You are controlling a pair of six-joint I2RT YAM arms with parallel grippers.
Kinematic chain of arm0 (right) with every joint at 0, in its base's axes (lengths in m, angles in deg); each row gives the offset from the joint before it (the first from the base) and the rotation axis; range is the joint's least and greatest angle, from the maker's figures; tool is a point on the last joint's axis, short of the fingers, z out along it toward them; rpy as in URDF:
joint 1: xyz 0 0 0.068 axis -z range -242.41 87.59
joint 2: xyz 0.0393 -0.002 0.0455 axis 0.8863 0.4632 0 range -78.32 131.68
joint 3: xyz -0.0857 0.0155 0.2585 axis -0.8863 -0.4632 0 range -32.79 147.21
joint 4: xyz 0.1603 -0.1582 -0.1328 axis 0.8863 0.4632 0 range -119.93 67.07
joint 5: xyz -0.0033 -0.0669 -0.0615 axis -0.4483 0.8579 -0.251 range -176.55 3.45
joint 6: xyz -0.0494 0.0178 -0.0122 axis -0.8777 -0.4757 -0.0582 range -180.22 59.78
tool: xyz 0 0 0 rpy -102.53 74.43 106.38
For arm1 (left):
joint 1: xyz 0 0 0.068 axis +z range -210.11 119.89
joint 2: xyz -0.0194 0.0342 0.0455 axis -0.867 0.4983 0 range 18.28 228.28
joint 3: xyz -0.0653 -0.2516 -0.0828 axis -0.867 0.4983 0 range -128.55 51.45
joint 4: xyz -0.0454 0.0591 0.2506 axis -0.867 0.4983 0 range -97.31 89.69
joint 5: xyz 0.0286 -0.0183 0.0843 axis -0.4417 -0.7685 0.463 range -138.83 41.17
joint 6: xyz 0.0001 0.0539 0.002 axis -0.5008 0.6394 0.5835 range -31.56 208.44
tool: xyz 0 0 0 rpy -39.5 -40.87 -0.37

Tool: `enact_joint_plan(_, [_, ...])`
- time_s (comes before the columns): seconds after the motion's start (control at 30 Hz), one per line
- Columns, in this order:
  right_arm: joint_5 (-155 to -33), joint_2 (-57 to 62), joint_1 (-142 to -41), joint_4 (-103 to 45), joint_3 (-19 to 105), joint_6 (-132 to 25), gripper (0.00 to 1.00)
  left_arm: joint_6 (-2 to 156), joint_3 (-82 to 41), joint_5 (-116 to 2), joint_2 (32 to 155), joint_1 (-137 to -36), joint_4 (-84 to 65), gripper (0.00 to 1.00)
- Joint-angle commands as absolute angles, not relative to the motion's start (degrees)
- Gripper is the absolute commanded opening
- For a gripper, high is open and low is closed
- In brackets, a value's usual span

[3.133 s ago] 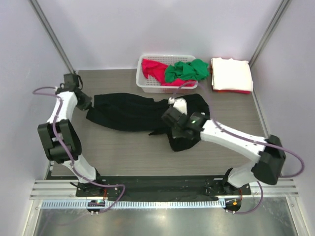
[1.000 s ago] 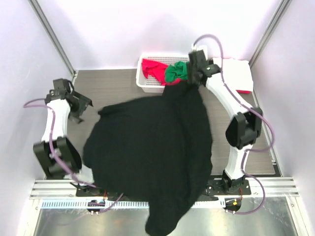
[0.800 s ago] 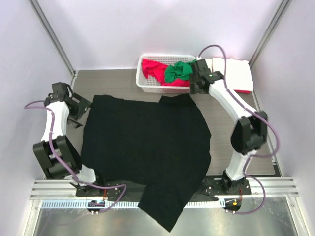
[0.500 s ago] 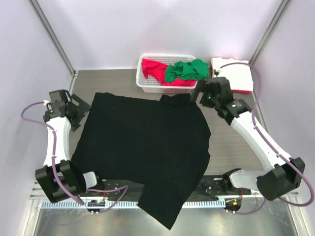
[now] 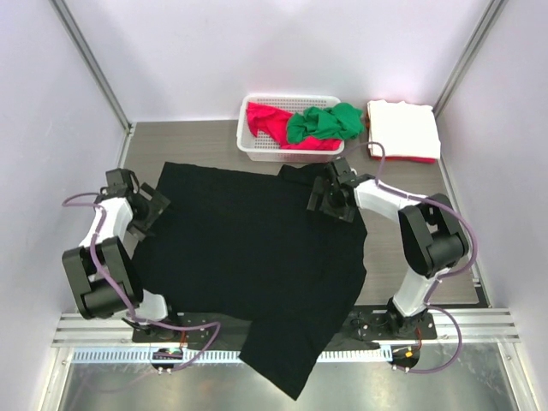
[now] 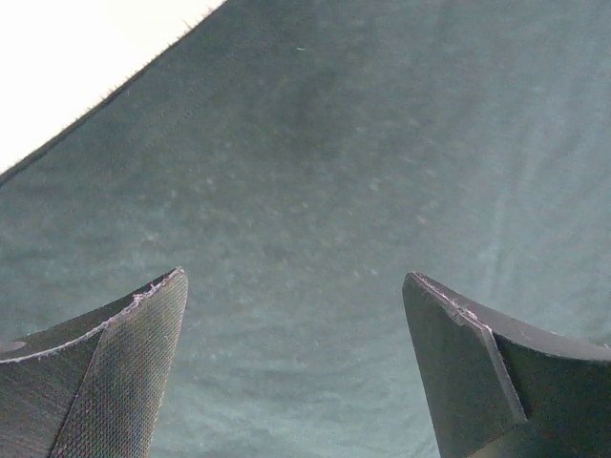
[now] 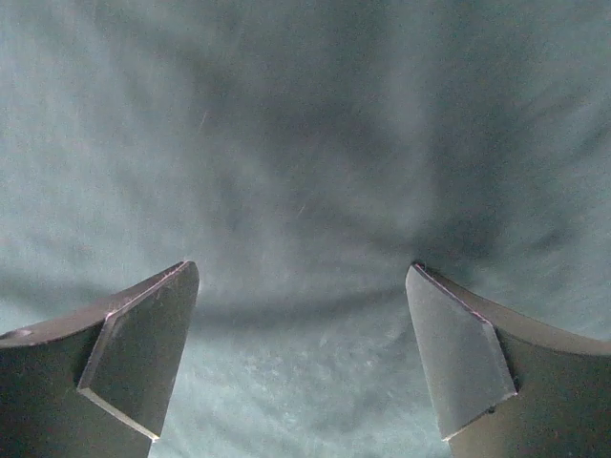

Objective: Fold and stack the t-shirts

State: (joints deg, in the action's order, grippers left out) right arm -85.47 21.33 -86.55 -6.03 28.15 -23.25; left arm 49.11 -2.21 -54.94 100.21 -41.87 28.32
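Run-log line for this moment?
black t-shirt: spread flat, unfolded | left gripper: open, over it | right gripper: open, over it

Your two arms look the same. The left arm [image 5: 104, 218] and the right arm [image 5: 378, 196] are made of white tubes with fat black joints. A thin purple cable [image 5: 81, 197] runs along the left one, and another purple cable [image 5: 468, 240] runs along the right one. Each arm grows out of a black base [image 5: 399, 318]. Your left gripper [image 6: 296, 372] has two dark, wedge-shaped fingers [image 6: 115, 382], and one shows a fine grid pattern. Your right gripper [image 7: 301, 367] has smooth grey pads [image 7: 134, 367].
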Motion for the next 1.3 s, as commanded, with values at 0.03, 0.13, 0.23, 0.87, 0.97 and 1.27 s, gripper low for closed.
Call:
enact_joint_plan(0.03, [-79.09,25.55,-81.23,-3.75,33.29,-25.15,0.97,49.69,-1.90,-54.90,104.93,-43.06,25.21,0.94])
enact_joint_plan(0.13, [-77.76,30.47,-77.53,-1.55,37.24,-27.52,0.97,47.67,-1.02,-55.42,108.18,-43.94,23.11,0.94])
enact_joint_plan(0.23, [-77.32,34.34,-74.46,-1.11,41.02,-29.28,0.97,45.38,-0.75,-56.39,111.34,-46.04,20.91,0.93])
enact_joint_plan(0.87, [-74.96,40.52,-71.81,9.61,74.61,-42.02,0.96,36.49,-4.63,-57.21,104.35,-54.14,23.52,0.94])
enact_joint_plan(0.97, [-72.50,33.25,-72.78,12.42,71.37,-41.76,0.97,36.85,-2.61,-49.83,93.19,-53.96,29.23,0.96])
enact_joint_plan(1.27, [-70.46,7.13,-80.76,16.56,41.51,-28.16,0.97,28.60,10.65,-39.70,65.24,-54.05,37.41,0.97])
